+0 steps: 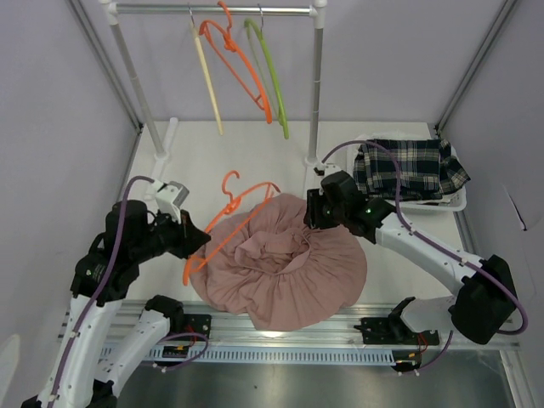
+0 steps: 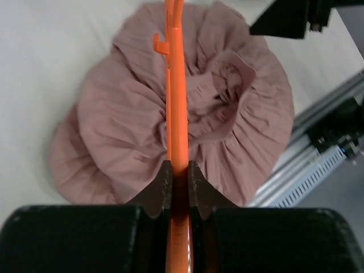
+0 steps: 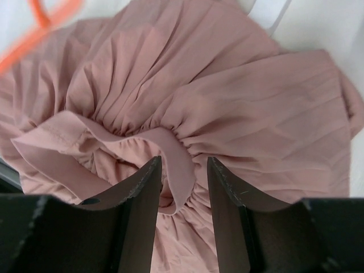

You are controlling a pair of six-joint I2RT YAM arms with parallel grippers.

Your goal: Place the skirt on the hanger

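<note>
The left gripper point(image 2: 179, 170) is clamped tight on one arm of the orange hanger point(image 2: 176, 102), which reaches out over the far-left part of the pink skirt point(image 1: 289, 272). The skirt lies bunched mid-bench point(image 1: 255, 153), waistband up. The right gripper point(image 3: 183, 165) is about half open at the skirt's right side, its jaws hovering above a waistband fold without pinching it. Far right, a plaid cloth point(image 1: 408, 166) sits in a white basket point(image 1: 459, 200).

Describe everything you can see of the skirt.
The skirt is dusty-pink, pleated thin fabric with a gathered waistband, lying crumpled in a rounded heap on the table near its front edge. The right jaws stand open above a waistband fold; the orange hanger crosses its left edge.
</note>
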